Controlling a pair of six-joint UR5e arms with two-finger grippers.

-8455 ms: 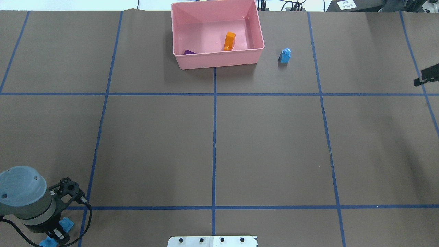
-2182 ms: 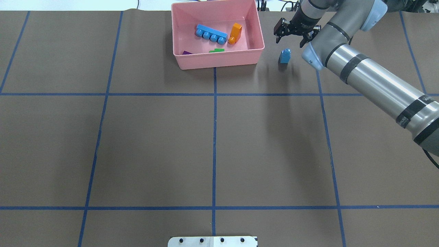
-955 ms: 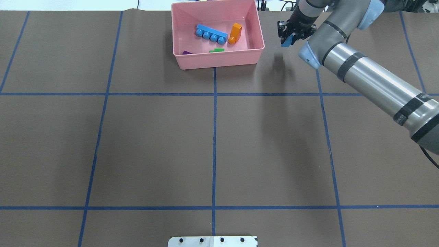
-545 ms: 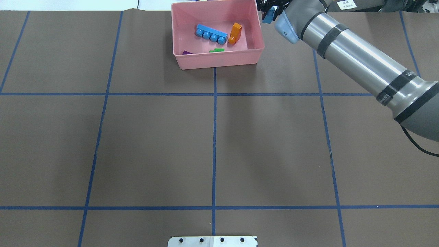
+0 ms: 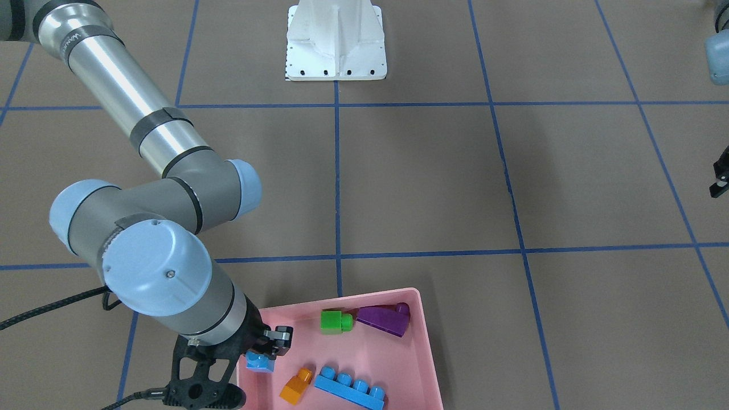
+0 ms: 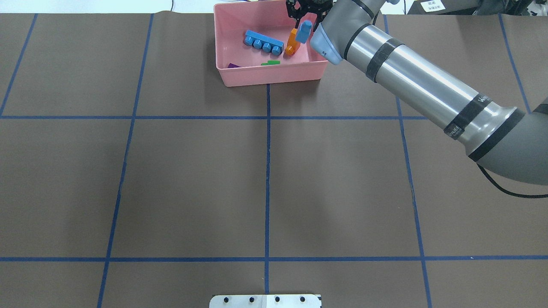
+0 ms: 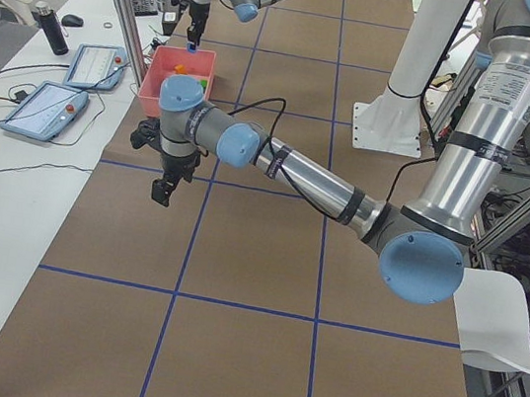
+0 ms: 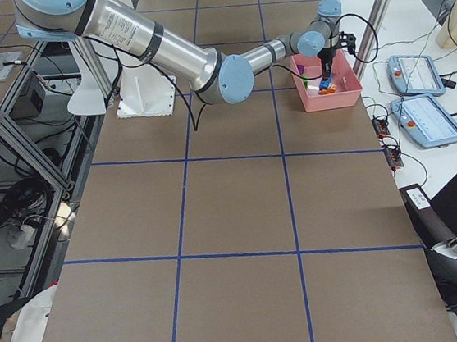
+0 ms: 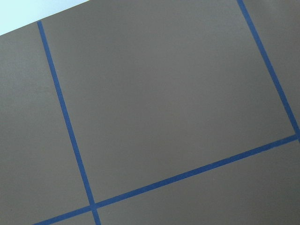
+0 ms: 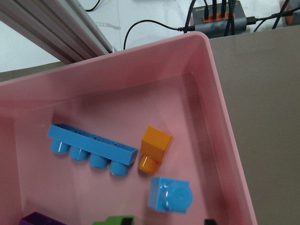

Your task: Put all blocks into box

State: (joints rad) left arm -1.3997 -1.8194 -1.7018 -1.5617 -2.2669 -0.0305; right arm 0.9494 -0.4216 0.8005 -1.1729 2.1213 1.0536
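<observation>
The pink box stands at the table's far edge. In it lie the long blue brick, the orange brick, the green brick and the purple sloped brick. My right gripper hangs over the box's right part with its jaws open. The small blue single-stud brick is just below it, stud up, free of the fingers, above the box floor beside the orange brick. My left gripper hovers over bare table far from the box; it is open.
The white metal pedestal stands at the robot's edge of the table. Blue tape lines cross the brown table cover. Cables and a power strip lie behind the box.
My right gripper shut on the small blue brick, lifted it off the table, carried it left over the box and has let it go. The long blue and green bricks came into the box earlier.
</observation>
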